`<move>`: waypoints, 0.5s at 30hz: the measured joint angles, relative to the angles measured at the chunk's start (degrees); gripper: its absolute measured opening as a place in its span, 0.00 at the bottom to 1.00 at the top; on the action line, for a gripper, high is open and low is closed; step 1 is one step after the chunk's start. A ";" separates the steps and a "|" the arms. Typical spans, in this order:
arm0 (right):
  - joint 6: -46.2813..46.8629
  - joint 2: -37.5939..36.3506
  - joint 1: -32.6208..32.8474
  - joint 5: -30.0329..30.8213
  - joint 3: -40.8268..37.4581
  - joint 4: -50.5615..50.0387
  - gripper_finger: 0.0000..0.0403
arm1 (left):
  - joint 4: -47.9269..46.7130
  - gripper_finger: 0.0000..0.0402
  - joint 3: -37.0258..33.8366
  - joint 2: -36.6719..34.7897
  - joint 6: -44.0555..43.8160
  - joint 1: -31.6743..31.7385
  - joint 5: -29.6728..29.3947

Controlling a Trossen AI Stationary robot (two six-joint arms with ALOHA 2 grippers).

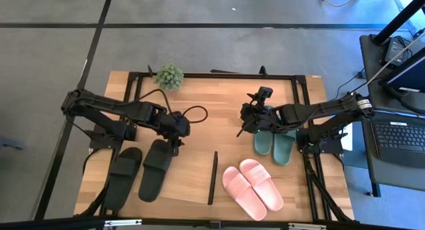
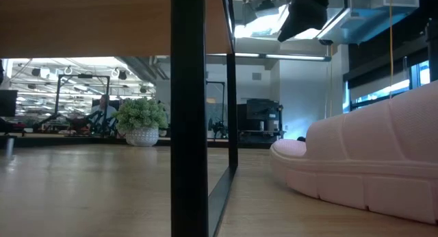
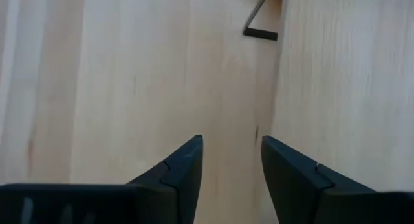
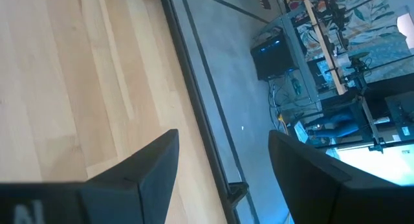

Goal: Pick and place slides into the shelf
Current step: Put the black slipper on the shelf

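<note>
In the high view the black slides (image 1: pixel 141 171) lie side by side, soles down, at the table's near left. The dark green pair (image 1: pixel 273 142) lies at the right and the pink pair (image 1: pixel 252 184) near the front; one pink slide (image 2: pixel 369 165) fills the low view's right. The shelf's black divider (image 1: pixel 212 178) stands between the black and pink pairs, and in the low view its top board (image 2: pixel 82 25) shows above the divider (image 2: pixel 188 114). My left gripper (image 1: pixel 176 134) (image 3: pixel 231 149) hovers open by the far end of the inner black slide. My right gripper (image 1: pixel 248 121) (image 4: pixel 223 143) is open just left of the green pair.
A small potted plant (image 1: pixel 169 76) (image 2: pixel 142 122) stands at the table's far edge. The black metal frame (image 1: pixel 219 76) runs around the tabletop. Bare wood (image 1: pixel 212 123) lies between the two grippers. A desk with a laptop (image 1: pixel 398 133) stands beyond the right edge.
</note>
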 joint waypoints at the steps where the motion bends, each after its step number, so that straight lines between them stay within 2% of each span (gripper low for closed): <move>1: 0.33 0.00 0.00 0.02 0.00 0.01 0.59 | -0.33 0.37 0.00 0.00 -0.54 -0.35 0.23; 15: 0.42 0.00 0.00 0.00 0.00 -0.11 0.59 | -4.43 0.37 0.00 -0.02 -9.26 -5.35 0.78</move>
